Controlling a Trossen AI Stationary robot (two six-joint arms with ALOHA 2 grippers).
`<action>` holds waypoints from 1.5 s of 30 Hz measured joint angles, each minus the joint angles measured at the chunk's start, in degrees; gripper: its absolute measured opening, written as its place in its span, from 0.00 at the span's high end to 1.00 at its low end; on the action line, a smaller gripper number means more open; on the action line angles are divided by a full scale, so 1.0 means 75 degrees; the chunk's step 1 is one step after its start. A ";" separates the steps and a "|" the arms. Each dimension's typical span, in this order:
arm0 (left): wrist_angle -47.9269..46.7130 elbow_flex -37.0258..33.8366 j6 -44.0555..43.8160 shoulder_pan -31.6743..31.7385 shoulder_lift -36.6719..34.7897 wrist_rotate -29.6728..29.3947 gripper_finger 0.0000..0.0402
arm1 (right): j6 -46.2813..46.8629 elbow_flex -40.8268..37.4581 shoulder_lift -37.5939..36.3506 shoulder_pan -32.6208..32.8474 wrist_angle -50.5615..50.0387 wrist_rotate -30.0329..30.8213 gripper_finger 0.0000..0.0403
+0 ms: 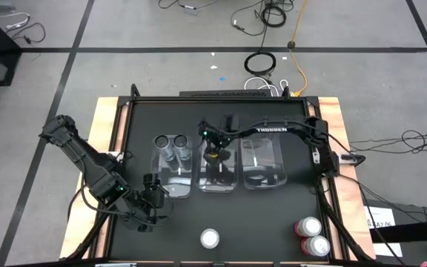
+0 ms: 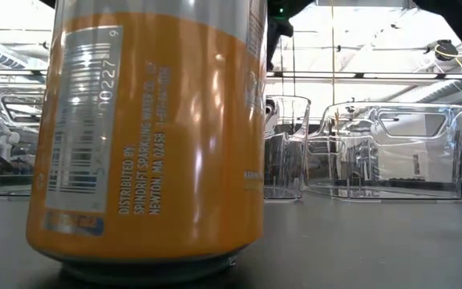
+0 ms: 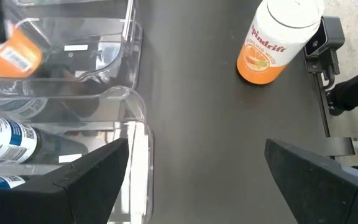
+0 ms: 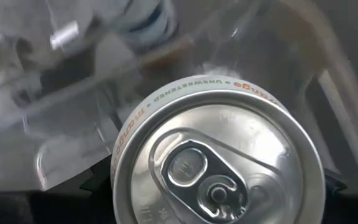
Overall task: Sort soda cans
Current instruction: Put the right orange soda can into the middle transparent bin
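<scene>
My right gripper (image 1: 213, 153) reaches over the middle clear bin (image 1: 217, 185) and is shut on an orange-brown soda can (image 4: 219, 165), which the left wrist view shows tilted (image 3: 11, 53). Its twin stands upright on its base near the table's near edge (image 1: 210, 238), filling the low view (image 2: 147, 136). Two white-and-blue-labelled cans (image 1: 171, 141) stand at the far end of the left bin (image 1: 175, 185). Two red-pink cans (image 1: 312, 236) stand at the near right corner. My left gripper (image 1: 158, 194) hovers open beside the left bin's near end, holding nothing. My right gripper pinches the orange-brown can between its two fingers, one on each side of the can's wall just under the top rim (image 4: 126, 155). The fingers come from above, pointing down. The can sits over the middle bin; whether its base touches the bin floor cannot be seen.
The right bin (image 1: 262, 167) holds no can. A black frame edges the dark tabletop (image 1: 124, 133). Mostly bare table lies between the bins and the near edge (image 3: 197, 112). A clamp and camera mount stand beyond the standing orange can (image 3: 322, 43).
</scene>
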 joint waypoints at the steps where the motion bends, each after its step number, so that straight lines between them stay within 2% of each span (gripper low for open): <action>1: 0.0000 0.0000 0.0000 0.0000 0.0000 0.0000 0.04 | -0.0022 -0.0005 0.0000 -0.0078 0.0032 -0.0008 0.28; 9: -0.0003 0.0000 0.0247 0.0000 0.0000 -0.0005 0.04 | -0.0291 -0.0011 0.0139 -0.0346 0.0158 -0.0659 0.28; 16: 0.0003 0.0000 0.0219 0.0000 -0.0003 -0.0052 0.04 | -0.0343 -0.0020 0.0274 -0.0342 0.0233 -0.0388 0.27; 26: 0.0003 0.0000 0.0231 0.0001 -0.0003 -0.0058 0.04 | -0.0005 -0.0016 0.0299 -0.0330 0.0216 -0.0410 0.17; 32: -0.0020 0.0000 0.0276 0.0009 -0.0003 -0.0061 0.04 | 0.0096 -0.0011 0.0291 -0.0329 0.0208 -0.0426 0.15; 42: 0.0034 -0.0018 0.1673 0.0005 -0.0003 -0.0334 0.04 | -0.0108 -0.0011 0.0291 -0.0329 0.0110 -0.0446 0.15; 45: 0.0364 -0.0424 0.1825 0.0000 -0.0035 -0.0600 0.04 | -0.0113 -0.0011 0.0291 -0.0328 0.0109 -0.0449 0.15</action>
